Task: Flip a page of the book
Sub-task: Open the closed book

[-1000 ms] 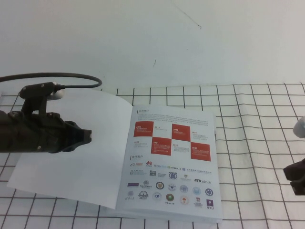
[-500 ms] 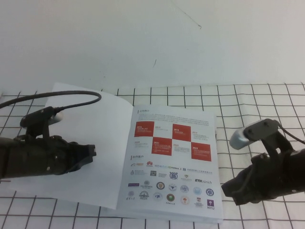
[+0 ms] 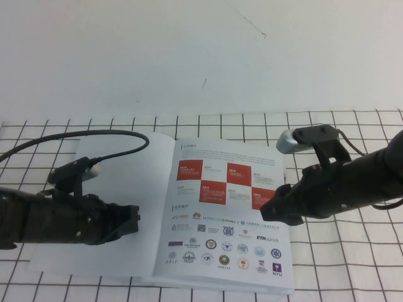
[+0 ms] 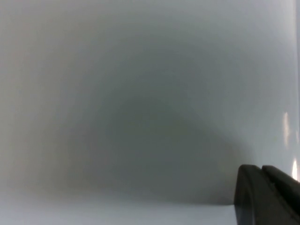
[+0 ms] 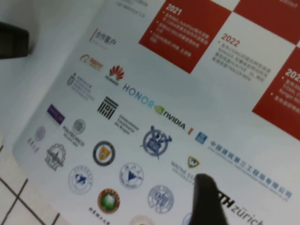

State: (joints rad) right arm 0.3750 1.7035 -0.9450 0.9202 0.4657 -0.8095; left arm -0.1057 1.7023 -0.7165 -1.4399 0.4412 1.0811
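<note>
The book [image 3: 280, 284] lies open on the grid mat. Its right-hand page [image 3: 230, 207] shows red checker squares above rows of small logos. A blank white sheet [image 3: 126, 170] lies to the left. My left gripper [image 3: 135, 220] is shut and low over the blank sheet, which fills the left wrist view [image 4: 140, 93] around the gripper [image 4: 262, 194]. My right gripper [image 3: 267, 211] is open, over the page's right part near its outer edge. In the right wrist view its tip [image 5: 206, 199] is over the logo rows of the page [image 5: 154, 70].
A white mat with a black grid [image 3: 352, 145] covers the table. A plain white wall [image 3: 201, 56] stands behind it. The left arm's black cable [image 3: 94, 134] arcs over the blank sheet. Open mat lies right of the book and in front of it.
My right arm has swung in from the right edge to over the page's right part. My left arm has moved nearer and to the right over the blank sheet, which now lies lower.
</note>
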